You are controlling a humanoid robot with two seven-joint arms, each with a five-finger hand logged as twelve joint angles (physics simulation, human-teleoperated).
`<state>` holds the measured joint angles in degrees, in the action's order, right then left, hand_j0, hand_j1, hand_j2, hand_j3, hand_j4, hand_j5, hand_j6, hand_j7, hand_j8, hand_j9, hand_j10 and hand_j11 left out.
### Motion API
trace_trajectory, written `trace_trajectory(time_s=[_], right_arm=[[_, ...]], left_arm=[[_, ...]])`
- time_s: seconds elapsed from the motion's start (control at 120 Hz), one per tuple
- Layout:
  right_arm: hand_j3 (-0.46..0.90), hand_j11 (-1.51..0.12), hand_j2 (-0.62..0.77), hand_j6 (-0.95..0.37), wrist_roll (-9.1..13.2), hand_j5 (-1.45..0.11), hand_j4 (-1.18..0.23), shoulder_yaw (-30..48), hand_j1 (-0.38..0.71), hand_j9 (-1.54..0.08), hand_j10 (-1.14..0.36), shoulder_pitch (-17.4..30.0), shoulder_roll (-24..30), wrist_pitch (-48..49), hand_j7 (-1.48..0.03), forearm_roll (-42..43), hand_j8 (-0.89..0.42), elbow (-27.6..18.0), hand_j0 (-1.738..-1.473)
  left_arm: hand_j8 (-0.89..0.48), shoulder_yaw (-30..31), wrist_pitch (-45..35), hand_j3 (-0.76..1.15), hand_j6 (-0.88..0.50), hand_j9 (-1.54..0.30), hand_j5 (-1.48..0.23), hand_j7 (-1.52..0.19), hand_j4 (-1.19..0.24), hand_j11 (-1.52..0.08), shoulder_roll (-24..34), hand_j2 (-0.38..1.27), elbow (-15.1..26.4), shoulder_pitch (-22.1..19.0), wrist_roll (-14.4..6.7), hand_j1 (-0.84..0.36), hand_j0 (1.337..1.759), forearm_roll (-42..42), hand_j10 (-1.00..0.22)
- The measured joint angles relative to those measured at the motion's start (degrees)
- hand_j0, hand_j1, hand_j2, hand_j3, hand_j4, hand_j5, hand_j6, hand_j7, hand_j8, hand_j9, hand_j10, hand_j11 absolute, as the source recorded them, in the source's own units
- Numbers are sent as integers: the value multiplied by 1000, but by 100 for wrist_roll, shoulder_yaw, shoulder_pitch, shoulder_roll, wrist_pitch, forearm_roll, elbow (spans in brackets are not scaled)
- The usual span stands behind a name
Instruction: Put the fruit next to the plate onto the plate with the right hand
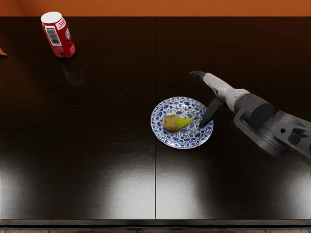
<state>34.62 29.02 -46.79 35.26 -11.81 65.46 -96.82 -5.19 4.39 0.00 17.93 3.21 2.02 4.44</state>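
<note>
A yellow-green pear [175,122] lies on its side in the middle of the blue-and-white patterned plate [170,140], near the table's centre. My right hand [206,97] reaches in from the right edge and hovers over the plate's right rim. Its fingers are spread: one dark finger [198,74] points up and left, another [209,112] points down toward the pear's stem end. Nothing is held in the hand, and it stands just apart from the pear. The left arm does not show.
A red soda can [58,34] stands tilted at the far left back of the dark table [97,160]. An orange wall band runs along the back edge. A seam crosses the table from front to back near the plate's left rim.
</note>
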Motion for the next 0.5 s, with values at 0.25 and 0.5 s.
trace_trajectory(time_s=[0.25, 0.5], right_arm=[[0, -45, 3, -38, -984, -46, -36, 1495, -312, -45, -32, 70, 1207, 2971, -45, -2163, -33, 259, -1658], [0, -29, 0, -25, -2036, -29, -24, 1733, -325, -29, -22, 131, 2116, 4518, -29, -3519, -23, 1002, -1658]], left_arm=[[-4, 17, 20, 0, -4, -5, -5, -5, -4, -5, 0, 1, 0, -20, 0, 344, 1658, -10, -4], [-4, 10, 14, 0, -4, -5, -5, -5, -4, -5, 0, 1, 0, -162, 0, 344, 1658, -36, -4]])
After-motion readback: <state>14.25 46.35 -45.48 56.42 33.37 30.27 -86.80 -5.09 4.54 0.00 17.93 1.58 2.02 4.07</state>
